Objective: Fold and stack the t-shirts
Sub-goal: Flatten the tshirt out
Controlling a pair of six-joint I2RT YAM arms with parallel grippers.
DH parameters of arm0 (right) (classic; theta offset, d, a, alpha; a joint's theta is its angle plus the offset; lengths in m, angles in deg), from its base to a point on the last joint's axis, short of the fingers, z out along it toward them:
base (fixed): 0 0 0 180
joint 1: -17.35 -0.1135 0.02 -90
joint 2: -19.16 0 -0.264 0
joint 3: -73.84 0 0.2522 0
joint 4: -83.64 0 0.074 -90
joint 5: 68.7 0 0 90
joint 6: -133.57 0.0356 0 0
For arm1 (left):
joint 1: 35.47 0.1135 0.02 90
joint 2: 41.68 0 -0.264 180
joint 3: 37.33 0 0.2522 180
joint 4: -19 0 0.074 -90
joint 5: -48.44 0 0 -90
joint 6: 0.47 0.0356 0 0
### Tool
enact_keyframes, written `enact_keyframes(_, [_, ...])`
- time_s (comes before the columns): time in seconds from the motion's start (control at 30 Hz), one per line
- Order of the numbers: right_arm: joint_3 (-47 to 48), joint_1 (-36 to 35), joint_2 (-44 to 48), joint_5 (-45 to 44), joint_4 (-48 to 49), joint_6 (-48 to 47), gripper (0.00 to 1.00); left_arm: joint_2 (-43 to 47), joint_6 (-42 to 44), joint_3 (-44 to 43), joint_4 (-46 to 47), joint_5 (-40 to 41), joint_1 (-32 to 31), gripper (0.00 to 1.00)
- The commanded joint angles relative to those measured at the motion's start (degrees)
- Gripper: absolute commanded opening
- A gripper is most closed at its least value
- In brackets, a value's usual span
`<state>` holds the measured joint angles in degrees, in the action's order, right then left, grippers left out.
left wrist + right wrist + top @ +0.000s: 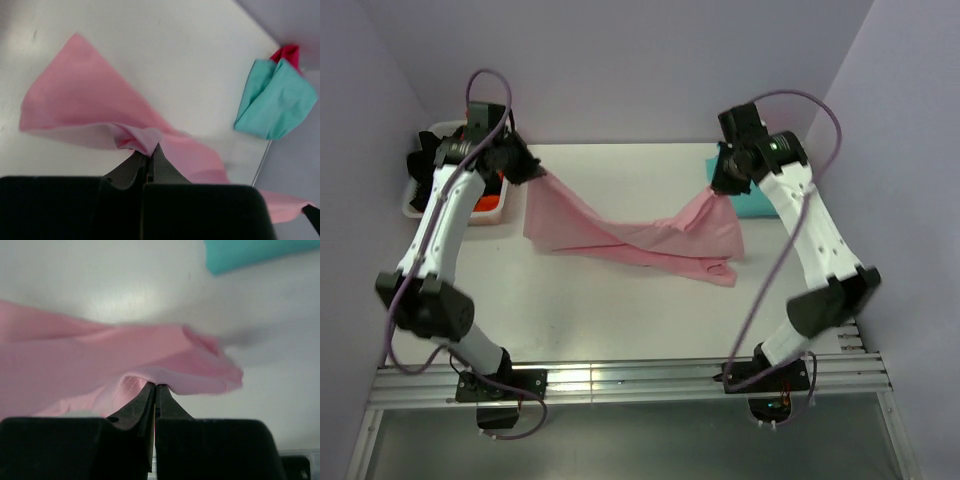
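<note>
A white basket [438, 128] sits at the far left corner of the tabletop [620, 315], partly hidden behind the left arm [445, 215]. Inside it lie an orange shirt [492, 203] and a black shirt [419, 172], both crumpled; how they are layered cannot be told.

The light pink shirt [630, 240] stretches across the middle of the tabletop between the two arms. The left jaws are clenched on a bunched fold at its left end, lifted off the surface; from the left wrist the cloth [80, 95] puckers right at the tips. The right jaws are clenched on its right end, also raised, with the fabric [75, 355] draped over the closed tips. Between the two grips the shirt sags, and its twisted lower part rests on the tabletop.

A folded teal shirt [758, 206] lies at the far right edge, just beyond the right arm [810, 230]. In the left wrist view a magenta shirt [287, 52] peeks from under the teal one [275, 100].
</note>
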<state>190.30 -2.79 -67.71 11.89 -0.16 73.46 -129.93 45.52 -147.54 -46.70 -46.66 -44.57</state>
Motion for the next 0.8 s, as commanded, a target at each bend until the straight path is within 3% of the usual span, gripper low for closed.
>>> enact_keyframes(0.0, [12.49, 3.87, -11.36, 1.15, 4.22, -3.78, 0.0, -13.72, 0.33, -16.1, 1.41, -3.77, 3.3, 0.0])
enact_keyframes(0.03, [21.75, 4.49, -14.96, 0.89, 3.43, -4.13, 0.0, -17.36, 0.5, -21.36, 0.1, -3.95, 3.65, 0.0])
enact_keyframes(0.07, [27.94, 5.11, -18.65, 1.23, 2.38, -4.75, 0.0, -21.14, 0.5, -32.82, -0.26, -5.95, 4.52, 0.0])
enact_keyframes(0.1, [34.87, 5.89, -26.69, 3.15, -1.12, -4.49, 0.0, -28.83, 0.5, -38.85, -0.35, -8.58, 5.14, 0.0])
enact_keyframes(0.13, [49.39, 8.08, -30.69, 4.74, -2.8, -2.92, 0.0, -32.39, -0.54, -44.74, 1.39, -11.83, 5.76, 0.0])
enact_keyframes(0.17, [55.8, 9.49, -36.03, 7.1, -3.69, -1.43, 0.0, -37.04, -2.03, -53.67, 2.97, -17.69, 7.33, 0.0])
enact_keyframes(0.2, [58.64, 11.07, -36.18, 12.08, -2.92, 0.5, 0.0, -37.52, -3.79, -55.41, 5.95, -20.18, 8.13, 0.0])
enact_keyframes(0.23, [53.54, 14.57, -34.52, 15.18, 0.31, 3.04, 0.0, -36.57, -6.33, -55.17, 9.8, -22.56, 8.83, 0.0])
enact_keyframes(0.27, [47.48, 15.65, -26.68, 17.12, 5.39, 2.98, 0.0, -34.21, -6.27, -49.25, 20.72, -25.11, 10.49, 0.0])
enact_keyframes(0.3, [40.9, 16.09, -21.55, 17.75, 17.36, 2.11, 0.0, -26.61, -5.31, -44.49, 26.57, -27.74, 10.6, 0.0])
enact_keyframes(0.33, [27.69, 15.84, -16.37, 17.06, 23.57, -0.42, 0.0, -22.71, -3.12, -39.49, 30.72, -28.03, 10.6, 0.0])
enact_keyframes(0.37, [21.99, 14.7, -7.35, 16.1, 29.03, -1.75, 0.0, -21.37, -3.01, -41.35, 29.28, -27.34, 10.51, 0.0])
enact_keyframes(0.4, [18.98, 14.08, -5.0, 14.7, 33.09, -2.55, 0.0, -20.66, -2.58, -42.67, 24.48, -24.63, 10.6, 0.0])
enact_keyframes(0.5, [18.34, 13.99, -1.13, 10.21, 28.65, -4.66, 0.0, -15.57, 1.56, -37.43, 19.01, -19.16, 9.72, 0.0])
enact_keyframes(0.53, [10.59, 13.81, 1.42, 10.2, 30.38, -4.75, 0.0, -14.77, 1.47, -35.76, 18.9, -19.76, 9.72, 0.0])
enact_keyframes(0.63, [-0.86, 12.94, 9.86, 10.03, 33.47, -5.8, 0.0, -10.73, 3.13, -31.0, 17.85, -17.58, 8.41, 0.0])
enact_keyframes(0.77, [-11.62, 10.21, 20.4, 10.2, 34.01, -7.39, 0.0, -1.0, 6.65, -23.55, 14.68, -10.47, 4.55, 0.0])
